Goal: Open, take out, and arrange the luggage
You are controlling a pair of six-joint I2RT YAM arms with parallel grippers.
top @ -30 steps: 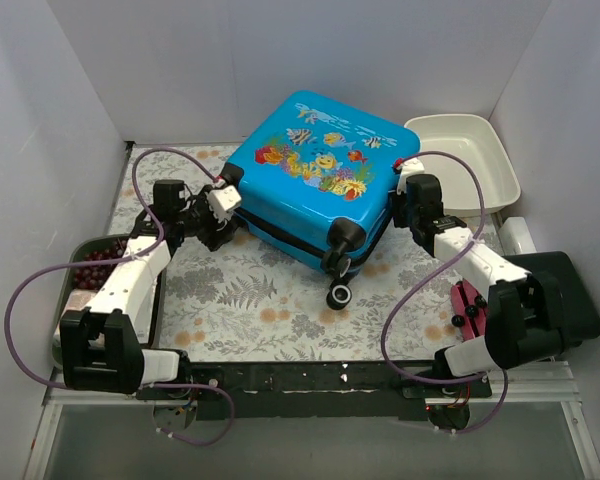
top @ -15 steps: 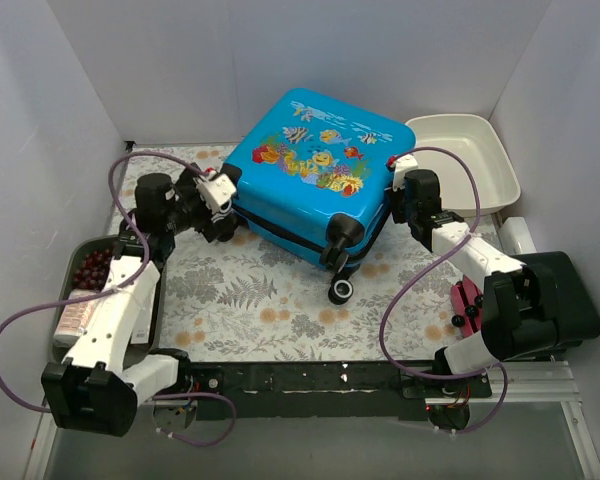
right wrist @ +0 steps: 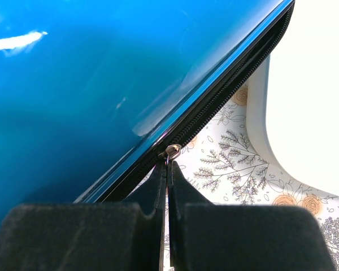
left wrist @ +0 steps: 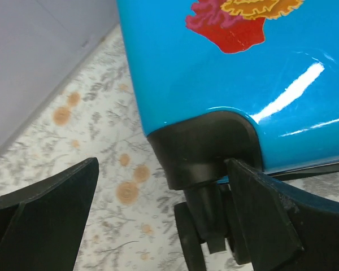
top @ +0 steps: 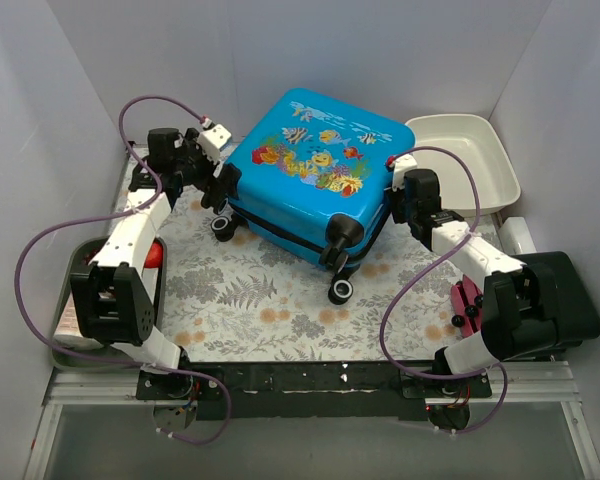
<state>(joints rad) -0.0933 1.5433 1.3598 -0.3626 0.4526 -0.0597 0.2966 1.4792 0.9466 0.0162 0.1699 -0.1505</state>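
The left gripper (top: pixel 218 187) springs wide open and swings from the near side of the small bright-blue hard-shell suitcase with the fish print (top: pixel 310 165) to its 9 o'clock corner. There its jaws straddle the black wheel housing (left wrist: pixel 200 149) without closing on it. The release leaves the luggage lying flat and shut on the floral tablecloth (top: pixel 250 300), at the centre toward 12 o'clock. Only the right gripper (top: pixel 402 200) has hold of it, fingers pinched tight on the small metal zipper pull (right wrist: pixel 172 151) at the case's 3 o'clock edge. The opening appears barely begun (the zip ahead of the pull reads as closed). The left arm looks placed to brace the shell while the right runs the zip. A white rectangular plastic tub (top: pixel 507 170) stands at 2 o'clock, just beside the case and near the zip's likely path. A flat black case (top: pixel 572 290) lies at 4 o'clock, and a dark tray (top: pixel 77 258) at 8 o'clock is largely hidden under the left arm.
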